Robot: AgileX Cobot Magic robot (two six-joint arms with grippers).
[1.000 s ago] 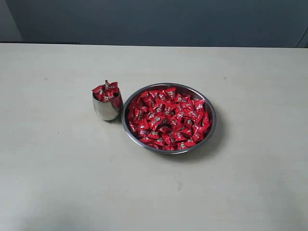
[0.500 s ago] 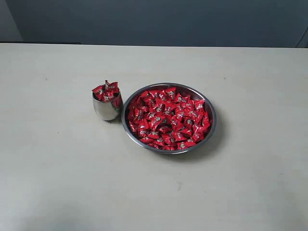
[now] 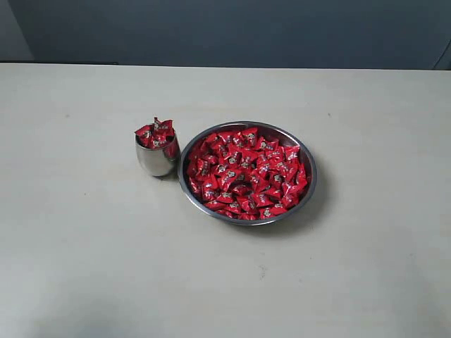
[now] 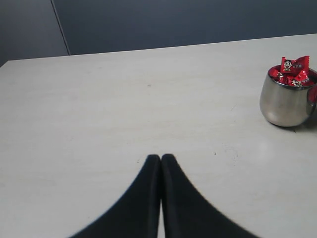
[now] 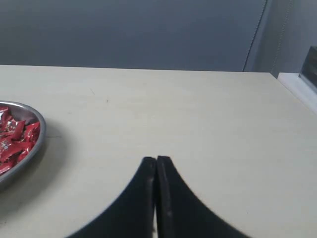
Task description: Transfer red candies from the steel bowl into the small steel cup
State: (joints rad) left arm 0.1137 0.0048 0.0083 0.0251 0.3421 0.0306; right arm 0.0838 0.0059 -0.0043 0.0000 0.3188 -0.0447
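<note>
My left gripper [image 4: 160,157] is pinched tight, holding nothing. The small rounded polished-steel cup [image 4: 285,104], heaped with shiny red-wrapped candies [image 4: 293,69], stands ahead, off to one side. My right gripper [image 5: 156,159] is closed too, empty, with the wide shallow steel bowl [image 5: 42,134] nearby.

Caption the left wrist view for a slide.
Shut left gripper over the pale table, with the small steel cup heaped with red candies nearby.

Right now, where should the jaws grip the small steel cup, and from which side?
Probably the belly of the small steel cup, from the left: the steel bowl crowds its right and red candies heap above its rim.
</note>
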